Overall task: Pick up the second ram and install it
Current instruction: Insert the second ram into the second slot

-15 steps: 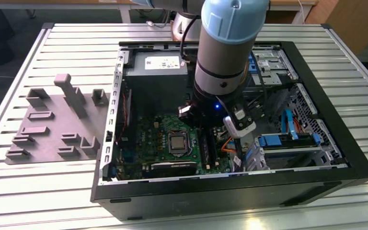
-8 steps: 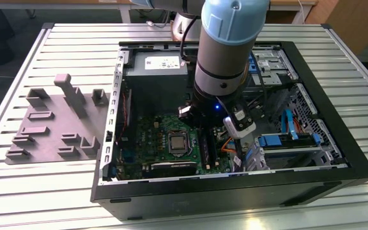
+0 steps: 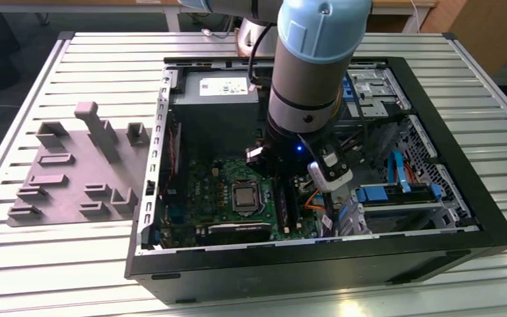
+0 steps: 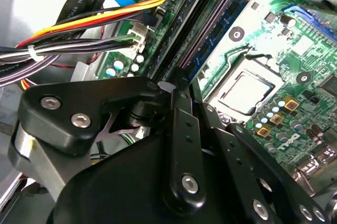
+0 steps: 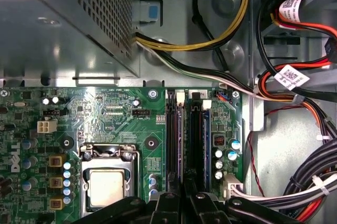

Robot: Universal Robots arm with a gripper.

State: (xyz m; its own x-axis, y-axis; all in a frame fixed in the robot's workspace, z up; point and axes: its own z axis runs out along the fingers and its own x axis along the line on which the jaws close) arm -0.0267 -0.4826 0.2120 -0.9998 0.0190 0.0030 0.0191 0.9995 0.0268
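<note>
While gripper (image 5: 183,202) hangs over slots (image 5: 176,139), blue-green ram (image 5: 206,134) sits just beside, long axis parallel w/ slots; finger state: nearly closed.

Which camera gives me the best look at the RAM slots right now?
The first wrist view: the RAM slots run lengthwise, unobstructed from their latches down to the gripper. The second wrist view shows them slanting, with the gripper body across their lower ends. In the exterior view the arm blocks only their far ends.
</note>
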